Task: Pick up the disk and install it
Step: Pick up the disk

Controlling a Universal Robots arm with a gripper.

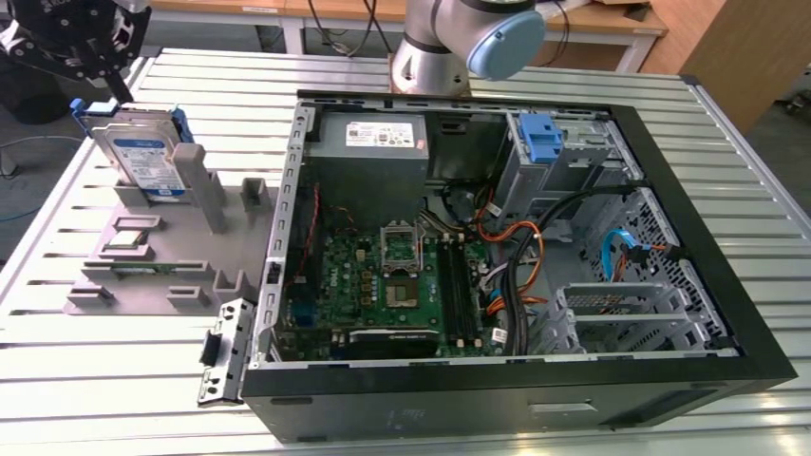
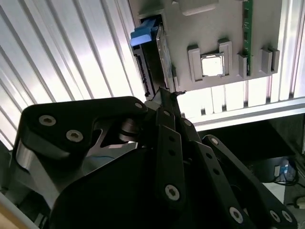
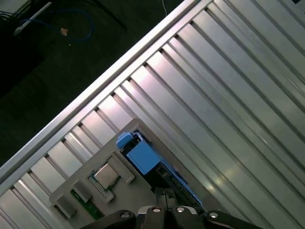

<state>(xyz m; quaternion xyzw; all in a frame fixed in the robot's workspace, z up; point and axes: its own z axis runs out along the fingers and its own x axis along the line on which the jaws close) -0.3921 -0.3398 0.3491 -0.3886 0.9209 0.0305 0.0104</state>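
The disk (image 1: 142, 152) stands on edge in a slot at the far end of a grey holder (image 1: 165, 214), on the exterior view's left. Its blue-and-white label faces forward and blue rails run along its sides. My gripper (image 1: 122, 94) hangs just above the middle of the disk's top edge, apart from it, with its fingers shut and nothing between them. In both wrist views the fingertips sit together over the disk's narrow top edge (image 2: 153, 67) and blue rail (image 3: 143, 157). The gripper (image 2: 167, 94) (image 3: 167, 193) is not touching the disk.
The open computer case (image 1: 709, 237) lies at the exterior view's right, with a grey power-supply box (image 1: 370, 139), a motherboard (image 1: 380, 285), cables and a blue-tabbed drive bay (image 1: 538, 138). A small silver chip (image 2: 212, 64) sits in the holder. The table is ribbed aluminium (image 1: 102, 380).
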